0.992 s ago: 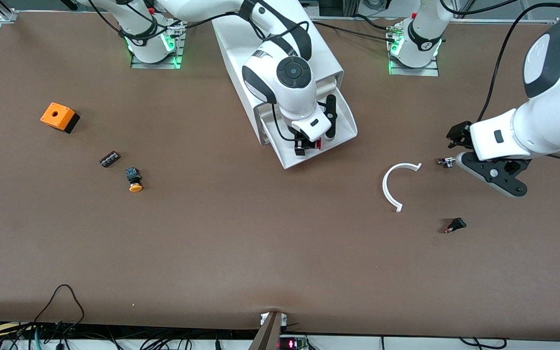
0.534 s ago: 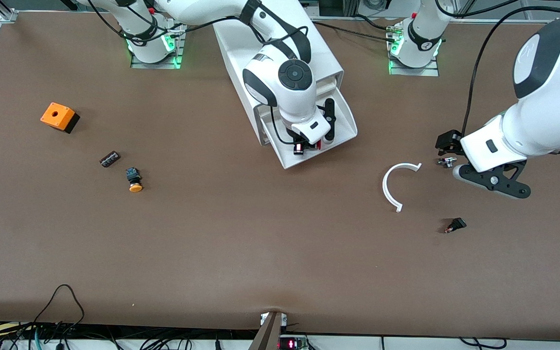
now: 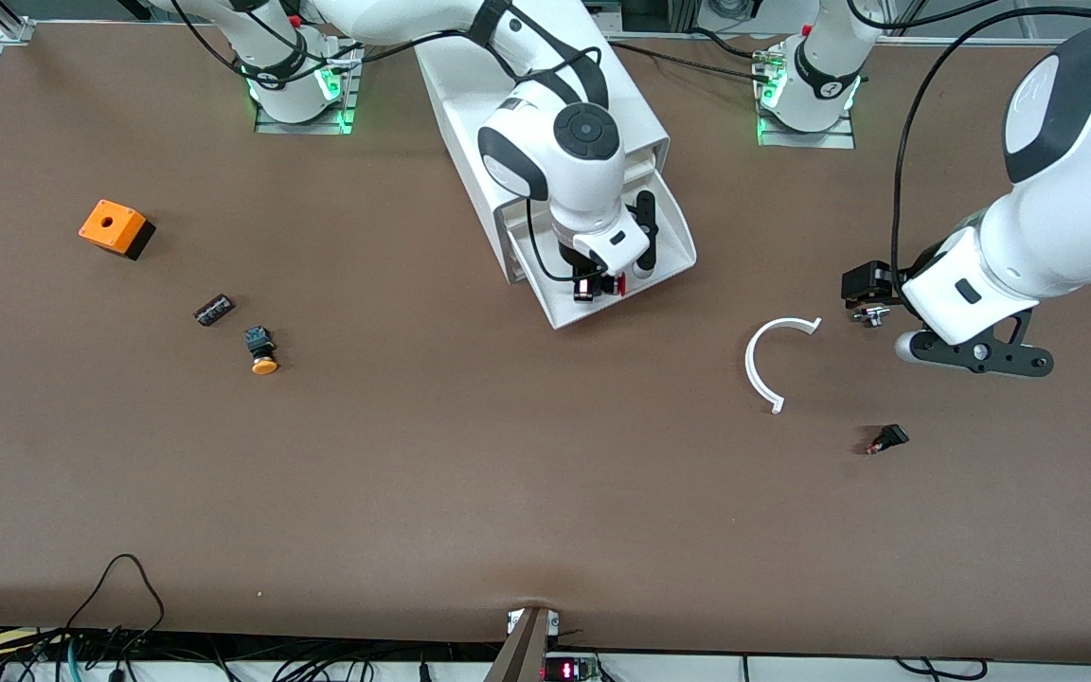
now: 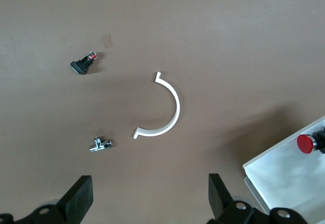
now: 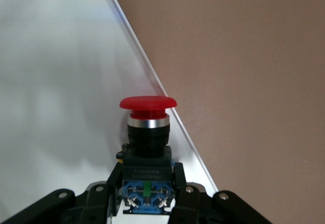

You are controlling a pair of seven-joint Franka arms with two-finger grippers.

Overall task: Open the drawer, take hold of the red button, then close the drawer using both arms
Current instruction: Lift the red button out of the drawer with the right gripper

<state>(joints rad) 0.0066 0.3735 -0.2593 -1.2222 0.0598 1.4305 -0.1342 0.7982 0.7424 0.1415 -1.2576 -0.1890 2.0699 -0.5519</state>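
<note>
Clamped on the button (image 5: 147, 148), right gripper (image 3: 599, 284) jaws, down inside the pulled-out drawer (image 3: 669, 270) of the cabinet (image 3: 470, 95). Spread wide and holding nothing, left gripper (image 4: 150, 203) jaws, up over bare table (image 3: 413, 455) beside the white arc (image 3: 763, 365), toward the left arm's end.

You see the drawer (image 3: 621, 275) pulled out of the cabinet (image 3: 545, 95), the button (image 5: 147, 132) in it. Toward the left arm's end lies a curved strip (image 3: 761, 365); toward the right arm's end, a box (image 3: 115, 227).
</note>
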